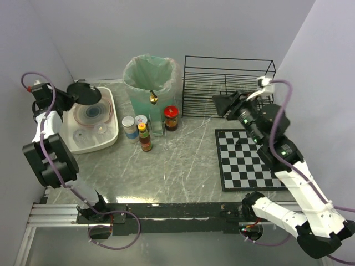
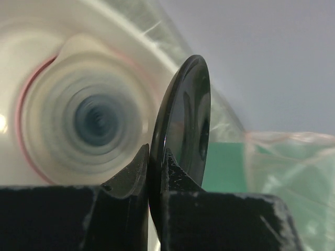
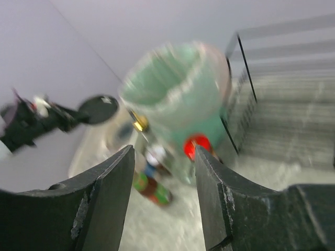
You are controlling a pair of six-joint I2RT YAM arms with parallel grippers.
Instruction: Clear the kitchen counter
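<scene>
The grey marble kitchen counter (image 1: 177, 160) holds a cluster of jars and bottles. My left gripper (image 1: 71, 95) is shut on the rim of a round black plate (image 1: 85, 92) and holds it above the white tub (image 1: 111, 138). In the left wrist view the black plate (image 2: 183, 125) stands edge-on between my fingers, with a ringed dish (image 2: 94, 120) blurred behind it. My right gripper (image 1: 224, 105) is open and empty, raised above the counter in front of the wire rack (image 1: 227, 83). In the right wrist view it (image 3: 165, 162) faces the bin and bottles.
A green bin with a clear liner (image 1: 151, 80) stands at the back middle. A red-lidded jar (image 1: 171, 117), a white-capped jar (image 1: 128, 127) and a small sauce bottle (image 1: 145, 138) stand in front of it. A checkered mat (image 1: 247, 160) lies at the right.
</scene>
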